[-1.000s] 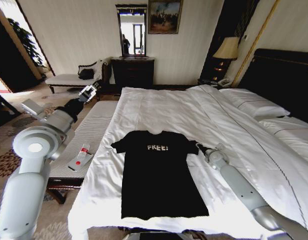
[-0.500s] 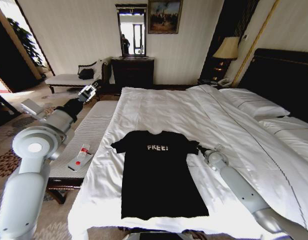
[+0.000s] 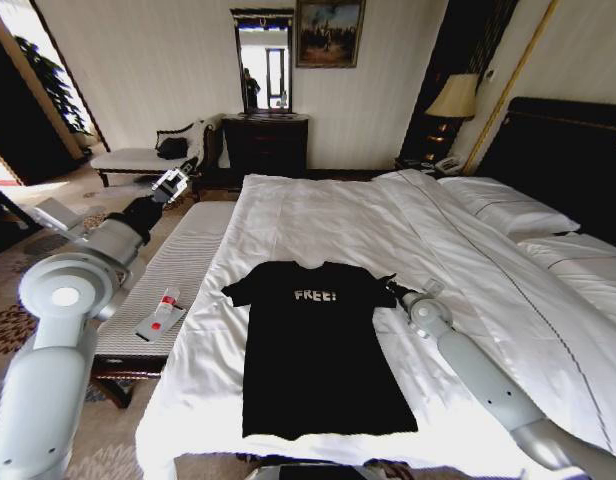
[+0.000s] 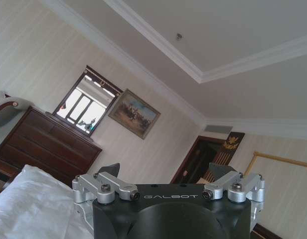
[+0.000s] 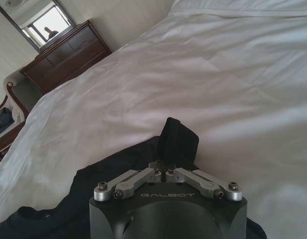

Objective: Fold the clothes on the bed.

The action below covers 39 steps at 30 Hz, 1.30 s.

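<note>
Currently: left gripper (image 3: 174,183) parked raised over striped bench (image 3: 183,262), jaws apart. Black T-shirt (image 3: 318,345) flat, near foot of bed (image 3: 318,215). Right gripper (image 3: 393,290) at sleeve (image 3: 380,292), jaws together, apparently pinching hem. Confirm grip before pulling; lift low, fold sleeve inward, avoid dragging shirt body.

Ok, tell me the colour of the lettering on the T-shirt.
White, on the black T-shirt; the head view shows it best.
</note>
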Available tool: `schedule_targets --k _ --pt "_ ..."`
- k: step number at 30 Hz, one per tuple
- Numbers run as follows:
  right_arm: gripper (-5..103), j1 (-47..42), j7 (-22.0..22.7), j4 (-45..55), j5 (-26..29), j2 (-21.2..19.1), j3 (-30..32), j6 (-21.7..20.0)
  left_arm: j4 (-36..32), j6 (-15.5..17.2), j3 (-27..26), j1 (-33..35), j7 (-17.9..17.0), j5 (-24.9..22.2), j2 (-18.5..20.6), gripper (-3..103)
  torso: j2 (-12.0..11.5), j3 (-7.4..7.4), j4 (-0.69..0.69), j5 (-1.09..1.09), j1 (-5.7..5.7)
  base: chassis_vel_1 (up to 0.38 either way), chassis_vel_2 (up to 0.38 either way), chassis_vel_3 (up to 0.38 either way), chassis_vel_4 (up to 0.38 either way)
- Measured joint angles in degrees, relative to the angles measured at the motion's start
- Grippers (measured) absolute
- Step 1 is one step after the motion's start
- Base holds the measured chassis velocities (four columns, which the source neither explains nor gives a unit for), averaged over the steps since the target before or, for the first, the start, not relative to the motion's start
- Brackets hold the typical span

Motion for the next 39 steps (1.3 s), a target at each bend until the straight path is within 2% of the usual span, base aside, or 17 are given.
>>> schedule_targets --k 6,12,32,37,38,39 --pt "0 1.99 -0.04 -0.42 -0.73 1.21 -3.07 0.12 -0.16 -0.01 -0.13 0.38 0.00 0.00 0.26 100 0.00 0.00 0.00 0.00 0.00 0.000 0.000 0.000 0.000" --pt "0 3.05 -1.33 -0.81 -2.45 2.01 -6.43 1.93 -0.48 -0.02 -0.54 0.56 0.00 -0.04 0.61 100 0.00 0.00 0.00 0.01 0.00 0.000 0.000 0.000 0.000" --pt "0 6.11 -2.39 -4.03 -5.14 5.62 -12.77 3.03 -0.96 -0.02 -0.99 1.29 -0.09 -0.21 1.13 100 0.00 0.00 0.00 0.01 0.00 0.000 0.000 0.000 0.000" --pt "0 6.59 -1.77 -5.21 -8.15 6.24 -13.41 3.82 -0.72 -0.01 -0.70 1.57 -0.23 -0.12 0.79 100 0.00 0.00 0.00 0.01 0.00 0.000 0.000 0.000 0.000" --pt "5 6.63 -1.77 -5.46 -8.66 6.26 -13.25 4.08 -0.59 0.00 -0.50 1.72 -0.25 0.01 0.67 100 0.00 0.00 0.00 0.01 0.00 0.000 0.000 0.000 0.000" --pt "5 6.62 -1.77 -5.54 -8.85 6.22 -12.85 4.19 -0.45 0.01 -0.30 1.89 -0.27 0.22 0.55 100 0.00 0.00 0.00 0.02 0.00 0.000 0.000 0.000 0.000"
